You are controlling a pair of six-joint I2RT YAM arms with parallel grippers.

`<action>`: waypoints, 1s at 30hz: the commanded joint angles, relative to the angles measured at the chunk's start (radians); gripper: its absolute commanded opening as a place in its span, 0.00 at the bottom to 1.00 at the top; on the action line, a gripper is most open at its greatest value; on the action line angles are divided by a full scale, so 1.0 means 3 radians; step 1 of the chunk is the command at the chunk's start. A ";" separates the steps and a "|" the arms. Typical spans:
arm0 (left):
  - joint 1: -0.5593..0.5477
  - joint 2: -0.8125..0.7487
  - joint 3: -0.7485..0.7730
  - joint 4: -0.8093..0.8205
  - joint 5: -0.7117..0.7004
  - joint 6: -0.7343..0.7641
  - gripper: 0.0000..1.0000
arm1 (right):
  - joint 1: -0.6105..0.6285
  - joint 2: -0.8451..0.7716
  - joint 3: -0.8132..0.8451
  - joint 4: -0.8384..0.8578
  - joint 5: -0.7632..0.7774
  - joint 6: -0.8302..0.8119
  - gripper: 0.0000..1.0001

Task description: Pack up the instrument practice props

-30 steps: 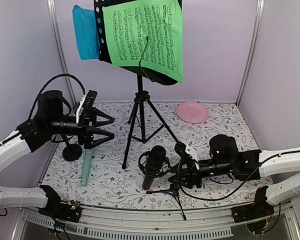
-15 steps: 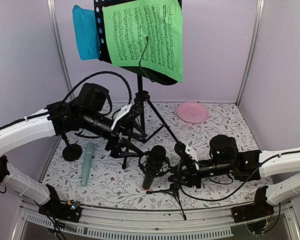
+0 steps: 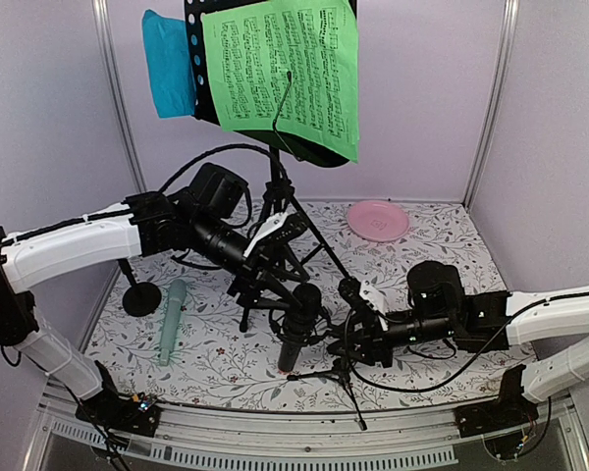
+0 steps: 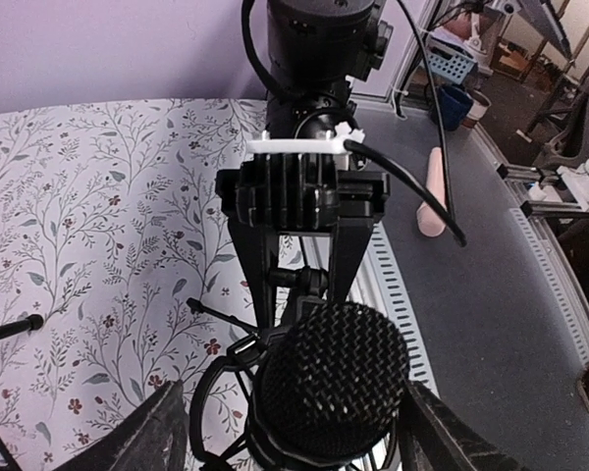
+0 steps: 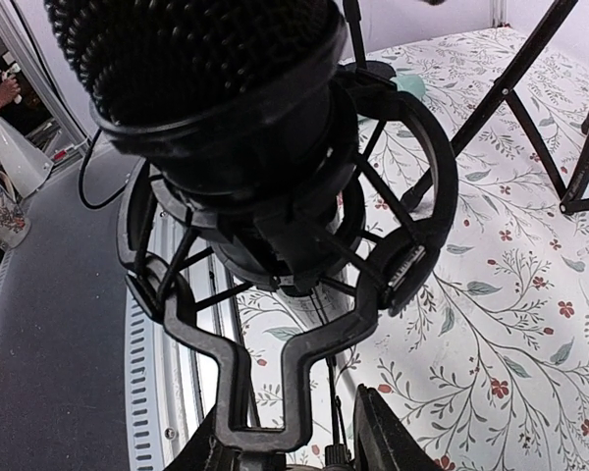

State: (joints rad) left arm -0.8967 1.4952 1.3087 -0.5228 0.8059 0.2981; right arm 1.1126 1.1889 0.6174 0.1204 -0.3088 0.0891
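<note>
The black microphone [image 3: 302, 312] sits in its shock mount on a small tripod support [image 3: 342, 376] at the front centre. My left gripper [image 3: 287, 285] is open, with a finger on each side of the mic head [image 4: 334, 388]. My right gripper [image 3: 349, 340] is partly open around the mount's yoke [image 5: 260, 422]. One finger lies against the yoke and there is a gap on the other side. The mint-green microphone [image 3: 171, 319] lies on the table beside a round-based black support [image 3: 140, 298]. The black rack [image 3: 275, 211] holds the green sheet [image 3: 285, 69] and the blue sheet [image 3: 169, 64].
A round pink plate [image 3: 377, 219] lies at the back right. The rack's tripod legs spread right behind the black mic. The purple booth walls close in on three sides. The table's front rail [image 3: 304, 446] runs below the mic support.
My left arm has swung from the left side, near the mint-green mic, across to the black mic and now straddles its head. The right arm has barely moved.
</note>
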 commanded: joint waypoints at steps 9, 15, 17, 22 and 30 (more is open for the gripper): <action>-0.0120 0.0172 0.0204 -0.0196 0.0449 0.0104 0.55 | 0.0029 0.0042 0.0120 -0.0160 0.0108 0.0022 0.00; -0.0174 0.0175 0.0211 -0.0200 0.0417 0.0091 0.36 | 0.0052 -0.0008 0.0130 -0.0215 0.0196 0.0035 0.00; -0.0199 0.0178 0.0227 -0.0203 0.0367 0.0083 0.31 | 0.0052 -0.0024 0.0135 -0.0239 0.0220 0.0030 0.00; -0.0227 0.0200 0.0424 -0.0216 0.0205 -0.0014 0.28 | 0.0058 -0.0046 0.0144 -0.0286 0.0244 0.0005 0.00; -0.0228 0.0162 0.0796 -0.0091 0.0127 -0.0266 0.30 | 0.0070 -0.0018 0.0142 -0.0284 0.0248 -0.0004 0.00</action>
State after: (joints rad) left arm -0.9447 1.5585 1.4719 -0.6094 0.8238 0.2825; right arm 1.1316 1.1835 0.6388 0.0620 -0.2699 0.0921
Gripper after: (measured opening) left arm 0.377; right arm 0.350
